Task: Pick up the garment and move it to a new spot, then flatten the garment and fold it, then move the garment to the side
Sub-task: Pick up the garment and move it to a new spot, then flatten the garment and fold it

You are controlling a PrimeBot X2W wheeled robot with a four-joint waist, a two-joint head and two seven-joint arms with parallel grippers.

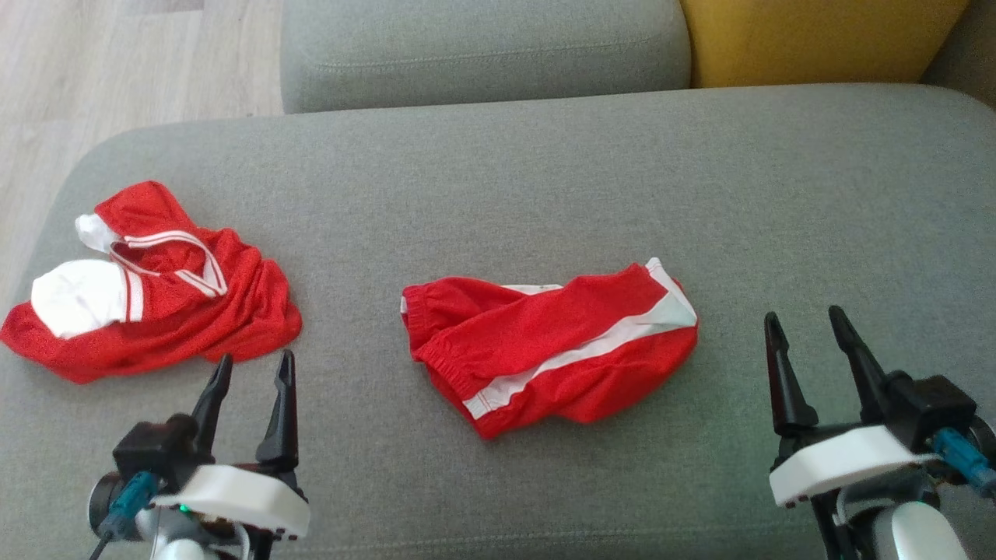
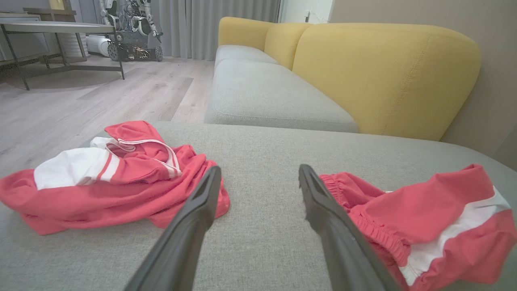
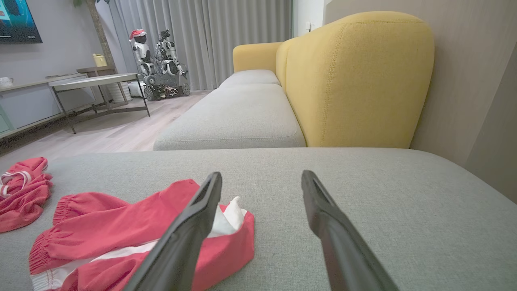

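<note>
Nearest the robot, the left gripper [image 1: 257, 358] and the right gripper [image 1: 803, 315] both hover low over the broad grey woven-fabric seat cushion [image 1: 545, 179], their long dark fingers spread wide with nothing between them; from the left wrist, the left gripper [image 2: 259, 169] frames bare cushion between the two garments. The pair of red mesh shorts with a white side stripe and gathered elastic waistband [image 1: 545, 342] lies rumpled mid-cushion, between the grippers and a little beyond their tips, touching neither; in the right wrist view the shorts [image 3: 121, 226] sit to the left of that gripper [image 3: 261, 174], partly behind its left finger. The crumpled red jersey with white sleeve panels and striped trim [image 1: 194, 311] lies at the cushion's left end, just ahead of the left fingertips. Farther off come a second grey seat cushion [image 1: 482, 54], a mustard-yellow padded backrest [image 1: 817, 39] and pale wood-plank floor [image 1: 117, 62]; beyond, a dark-framed table [image 3: 97, 81], a wheeled robot [image 3: 161, 60] and a wall screen [image 3: 18, 20], its picture too blurred to read.
</note>
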